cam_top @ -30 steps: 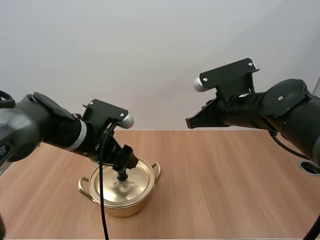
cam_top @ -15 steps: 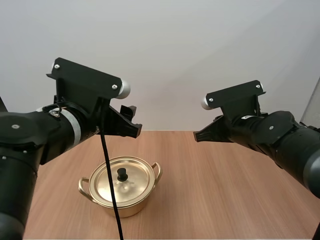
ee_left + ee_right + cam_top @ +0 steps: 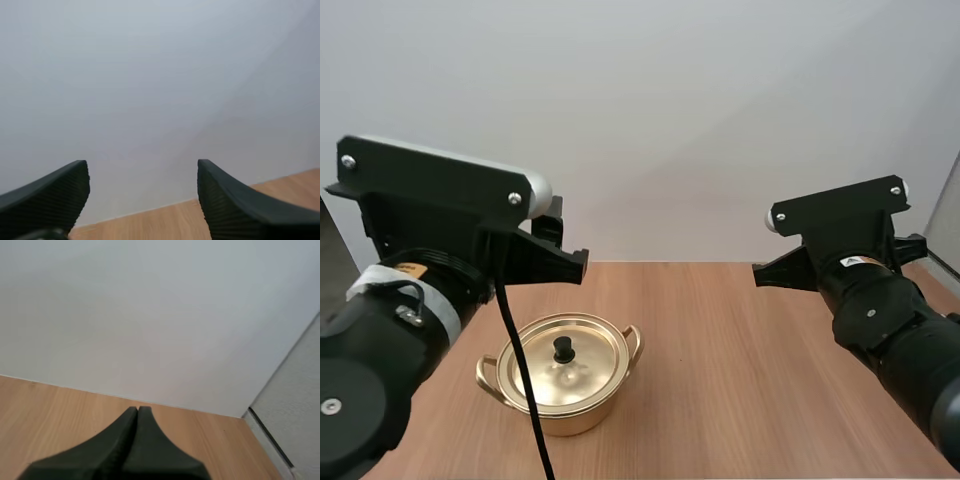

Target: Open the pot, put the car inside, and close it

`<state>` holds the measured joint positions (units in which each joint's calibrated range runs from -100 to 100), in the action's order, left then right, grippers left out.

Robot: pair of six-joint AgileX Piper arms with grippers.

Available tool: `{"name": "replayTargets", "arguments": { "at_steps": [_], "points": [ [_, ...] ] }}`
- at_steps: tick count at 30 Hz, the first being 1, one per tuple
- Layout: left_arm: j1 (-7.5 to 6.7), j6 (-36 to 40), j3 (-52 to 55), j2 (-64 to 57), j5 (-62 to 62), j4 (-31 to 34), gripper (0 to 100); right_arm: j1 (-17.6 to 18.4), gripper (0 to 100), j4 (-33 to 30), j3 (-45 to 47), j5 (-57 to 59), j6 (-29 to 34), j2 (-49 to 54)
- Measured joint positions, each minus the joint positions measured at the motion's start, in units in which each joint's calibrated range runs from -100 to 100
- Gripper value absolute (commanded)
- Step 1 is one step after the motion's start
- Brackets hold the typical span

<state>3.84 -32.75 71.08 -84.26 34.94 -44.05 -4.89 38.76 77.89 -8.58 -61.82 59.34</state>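
Golden pot (image 3: 572,417) stands covered; left hand (image 3: 143,172) gapes, right hand (image 3: 137,411) pressed together.

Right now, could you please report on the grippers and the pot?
Left gripper open, aloft. Right gripper shut, empty. Round gold metal pot on wooden table, gold lid on. Black cable partly blocking the view of it.

The high view looks forward and down over the table (image 3: 740,380) from high behind both claws. Each wrist view sits close behind its claw, left gripper (image 3: 143,172) and right gripper (image 3: 137,411), facing past the tips to the table's far edge and wall (image 3: 150,75), shared by both.
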Motion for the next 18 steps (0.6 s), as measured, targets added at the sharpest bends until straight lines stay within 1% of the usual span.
{"name": "replayTargets", "arguments": {
  "at_steps": [1, 2, 3, 4, 5, 7, 10, 13, 15, 18],
  "points": [
    [-1.62, 4.0, 4.8, 1.0, -6.2, 4.3, 100, -1.0, 0, 0.0, 0.4, 0.2, 0.0, 1.3],
    [-1.89, 5.3, 6.5, 1.0, -8.6, 5.7, 100, -2.8, 0, 0.0, 0.4, 1.9, 0.0, 3.3],
    [-1.96, 7.1, 8.9, 1.0, -12.1, 7.8, 100, -3.8, 0, 0.0, 0.4, 4.1, 0.0, 5.0],
    [-1.89, 8.4, 10.6, 1.0, -14.1, 9.3, 100, -4.2, 0, -0.1, 0.4, 5.6, 0.0, 6.3],
    [-1.5, 9.9, 12.8, 1.0, -16.6, 11.0, 100, -4.3, 0, -0.2, 0.4, 6.9, 0.0, 7.7],
    [-0.23, 13.1, 16.9, 1.0, -22.6, 14.6, 100, -4.3, 0, -0.5, 0.4, 10.1, 0.0, 10.6],
    [0.77, 17.4, 22.8, 1.0, -28.8, 19.6, 100, -4.3, 0, -0.5, 0.4, 14.4, 0.0, 14.2],
    [0.77, 20.9, 27.7, 1.0, -30.9, 22.9, 100, -4.3, 0, -1.1, 0.4, 16.7, 0.0, 16.2],
    [0.77, 22.1, 28.7, 1.0, -30.5, 23.3, 100, -4.3, 0, -1.7, 0.4, 18.4, 0.0, 16.3],
    [0.77, 22.1, 28.9, 1.0, -26.1, 23.3, 100, -4.3, 0, -2.3, 0.4, 20.5, 0.0, 16.3]
  ]
}}
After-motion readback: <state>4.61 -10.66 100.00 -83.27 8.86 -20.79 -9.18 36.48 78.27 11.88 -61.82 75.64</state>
